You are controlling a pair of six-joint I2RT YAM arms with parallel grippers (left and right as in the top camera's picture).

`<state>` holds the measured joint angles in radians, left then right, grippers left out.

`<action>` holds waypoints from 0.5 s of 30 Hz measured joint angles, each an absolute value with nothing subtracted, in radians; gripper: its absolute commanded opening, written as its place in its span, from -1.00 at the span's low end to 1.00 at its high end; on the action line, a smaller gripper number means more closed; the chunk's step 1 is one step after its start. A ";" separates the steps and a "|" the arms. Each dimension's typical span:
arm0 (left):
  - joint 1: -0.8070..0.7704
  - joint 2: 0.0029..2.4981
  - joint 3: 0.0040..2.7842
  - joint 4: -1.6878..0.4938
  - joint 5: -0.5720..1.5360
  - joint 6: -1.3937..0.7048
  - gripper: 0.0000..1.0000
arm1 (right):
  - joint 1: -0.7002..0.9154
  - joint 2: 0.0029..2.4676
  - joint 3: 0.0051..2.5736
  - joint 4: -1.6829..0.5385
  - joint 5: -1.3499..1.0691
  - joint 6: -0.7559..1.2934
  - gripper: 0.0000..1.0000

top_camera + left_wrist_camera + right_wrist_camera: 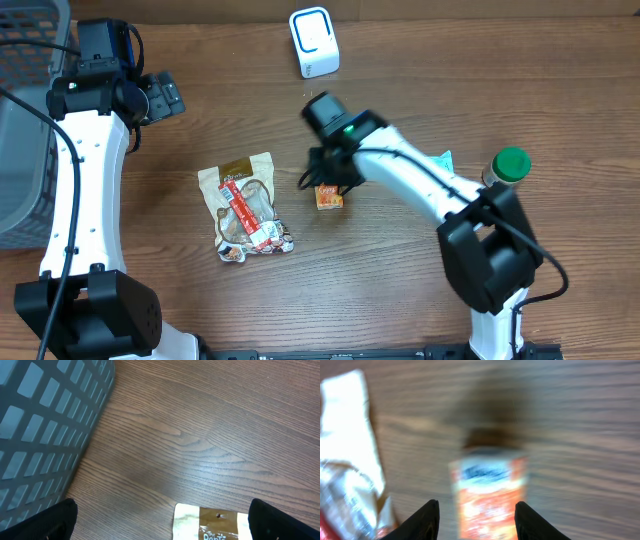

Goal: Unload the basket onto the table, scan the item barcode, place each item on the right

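A small orange and white box [329,197] lies on the wooden table, right of a tan snack pouch [245,207]. My right gripper [325,182] hovers low over the box. In the right wrist view the box [489,492] is blurred between the two black fingers of the right gripper [477,510], with a gap on the left side only, so the jaws are open around it. My left gripper [165,97] is at the far left, wide open and holding nothing. The left wrist view shows the pouch's top edge [210,522]. A white scanner [314,42] stands at the back.
A grey slatted basket [25,120] fills the left edge and also shows in the left wrist view [45,430]. A green-lidded bottle [508,166] and a teal packet [443,160] sit at the right, beside the right arm.
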<state>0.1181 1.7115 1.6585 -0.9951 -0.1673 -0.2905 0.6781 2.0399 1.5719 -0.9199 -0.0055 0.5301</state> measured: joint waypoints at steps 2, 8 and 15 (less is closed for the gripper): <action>0.118 1.711 1.658 -0.995 -0.167 -0.290 0.99 | 0.731 2.040 1.572 -0.912 0.047 0.536 0.02; 0.118 1.711 1.658 -0.995 -0.167 -0.290 0.99 | 0.820 2.042 1.572 -0.897 0.193 0.547 -0.08; 0.118 1.711 1.658 -0.995 -0.167 -0.290 0.99 | 0.819 2.101 1.572 -0.899 0.265 0.550 -0.16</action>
